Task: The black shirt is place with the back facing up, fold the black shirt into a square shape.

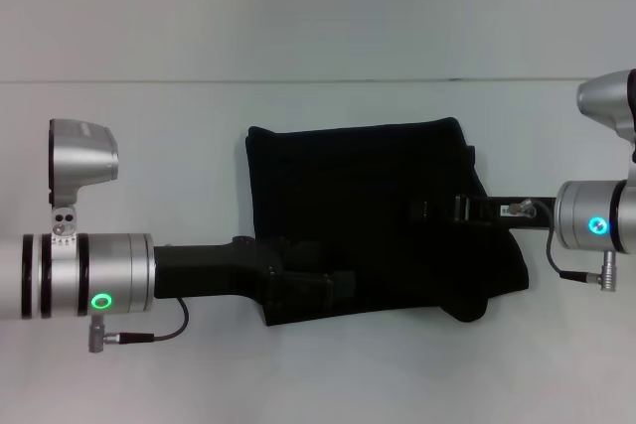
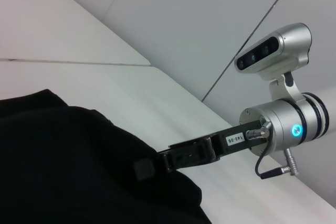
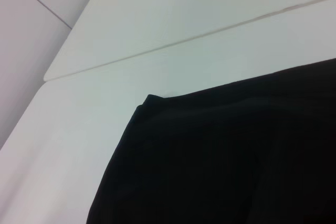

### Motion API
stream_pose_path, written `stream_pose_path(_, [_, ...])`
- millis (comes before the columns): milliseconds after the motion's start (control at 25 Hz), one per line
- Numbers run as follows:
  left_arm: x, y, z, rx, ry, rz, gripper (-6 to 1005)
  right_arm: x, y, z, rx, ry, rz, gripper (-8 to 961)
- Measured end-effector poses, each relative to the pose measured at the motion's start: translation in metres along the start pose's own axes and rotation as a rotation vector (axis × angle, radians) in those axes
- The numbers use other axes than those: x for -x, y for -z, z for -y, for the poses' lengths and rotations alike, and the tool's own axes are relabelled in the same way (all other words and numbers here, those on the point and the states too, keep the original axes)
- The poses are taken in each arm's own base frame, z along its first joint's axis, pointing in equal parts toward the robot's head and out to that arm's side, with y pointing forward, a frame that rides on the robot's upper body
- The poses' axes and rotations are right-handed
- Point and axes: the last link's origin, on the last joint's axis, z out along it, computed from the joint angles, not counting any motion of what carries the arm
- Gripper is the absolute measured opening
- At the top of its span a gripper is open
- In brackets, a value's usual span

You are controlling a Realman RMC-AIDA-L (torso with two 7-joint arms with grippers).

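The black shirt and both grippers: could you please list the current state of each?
black shirt: folded into a compact, roughly rectangular bundle, lying flat on the white table.
left gripper: over the shirt's near left corner.
right gripper: reaching over the shirt from its right edge.

The black shirt [image 1: 368,215] is plain matte black and already folded into a rough rectangle, lying flat mid-table. Its far edge is fairly straight, while the near right corner bulges out a bit lumpy.
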Motion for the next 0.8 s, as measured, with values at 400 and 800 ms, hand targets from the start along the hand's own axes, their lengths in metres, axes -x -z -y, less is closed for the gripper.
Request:
stream_pose_path(400, [-0.001,0.001,0.001,-0.003,-0.001,-0.001,948,0.002,-0.002,0.000,-0.009,0.007,0.011,114])
stream_pose_path(800, [-0.001,0.001,0.001,-0.004,-0.001,-0.003,949,0.011,-0.001,-0.003,0.002,0.038,0.064,56])
